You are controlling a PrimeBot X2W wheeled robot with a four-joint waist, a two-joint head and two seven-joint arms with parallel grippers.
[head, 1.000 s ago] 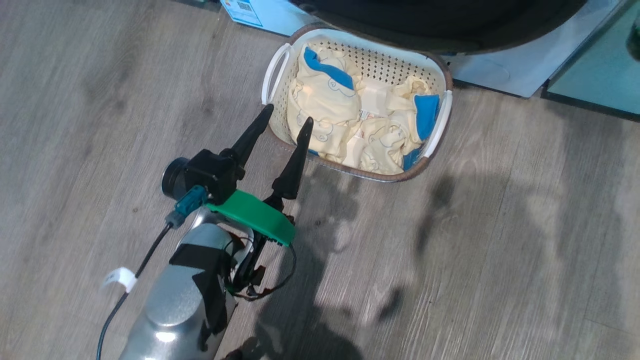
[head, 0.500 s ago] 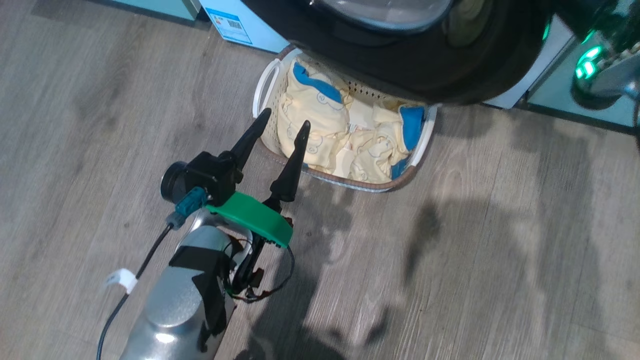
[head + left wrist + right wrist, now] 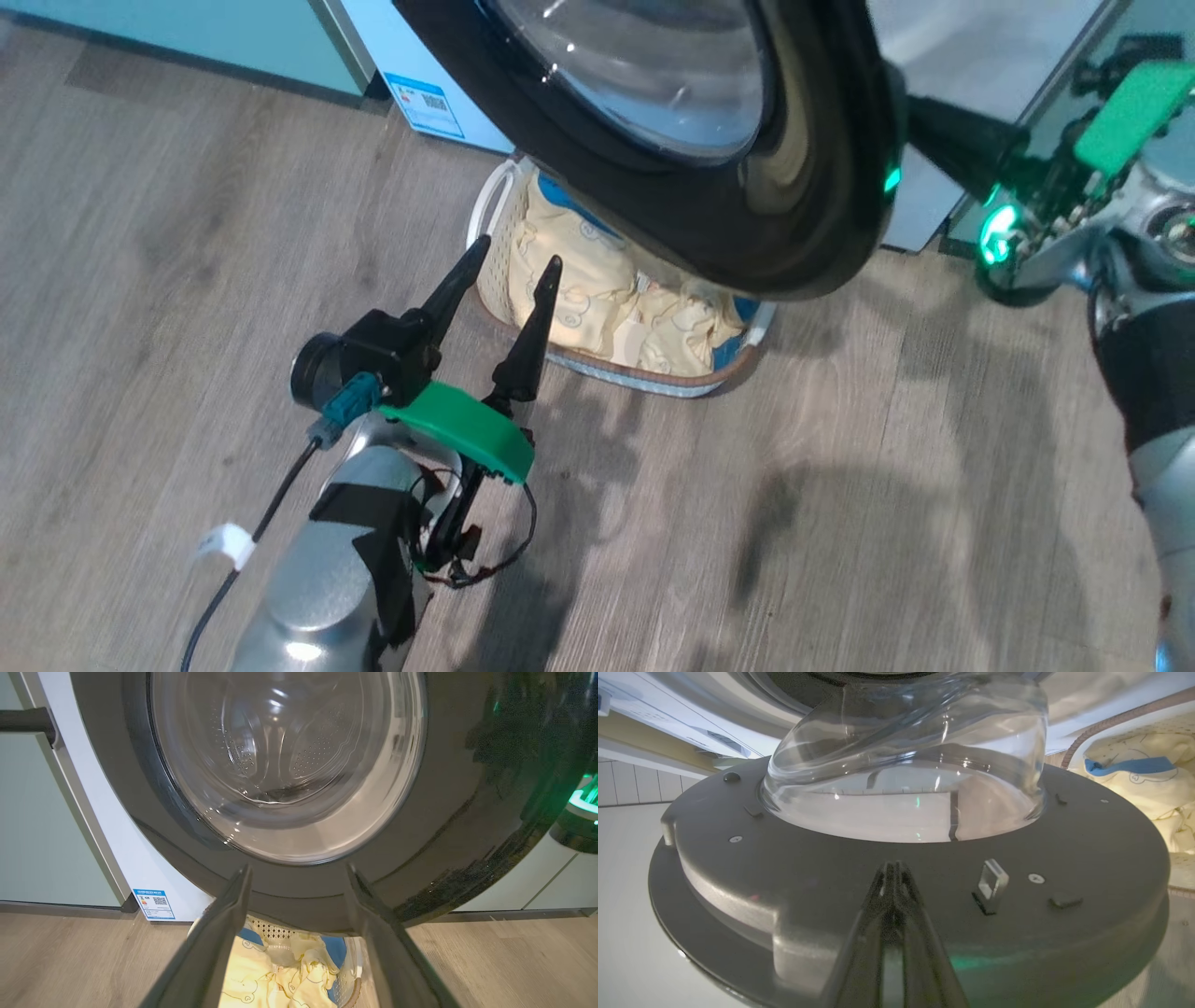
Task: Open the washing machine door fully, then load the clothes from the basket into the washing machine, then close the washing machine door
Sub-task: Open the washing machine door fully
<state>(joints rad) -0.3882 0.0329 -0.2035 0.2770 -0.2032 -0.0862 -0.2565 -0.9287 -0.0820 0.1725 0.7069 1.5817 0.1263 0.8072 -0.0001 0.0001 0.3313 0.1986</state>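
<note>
— Since you stand closer, tell me: where is the washing machine door (image 3: 803,196)?

— Swung out from the washing machine (image 3: 117,826), part of the way open. Its glossy black ring and clear glass bowl hang over the far half of the basket (image 3: 644,375).

— And the basket?

— On the wooden floor (image 3: 840,513), right in front of the machine and under the door. The clothes (image 3: 579,299) lie inside it, pale yellow with blue patches, piled up to about the rim.

— What about the left gripper (image 3: 518,252)?

— It hovers at the near left side of the basket, with its two dark fingers spread apart and nothing between them. They point toward the door, and the tips sit about over the basket's left edge.

— And the right gripper (image 3: 894,868)?

— On the right, behind the door. Its fingers are pressed together into one point and hold nothing. That point sits at the grey inner face of the door, just below the bulge of the glass. Whether it touches the door, I cannot tell.

— Anything else nearby?

— A small blue label (image 3: 425,103) low on the machine's white front, left of the door. A pale green cabinet (image 3: 187,37) stands to the left of that.
</note>
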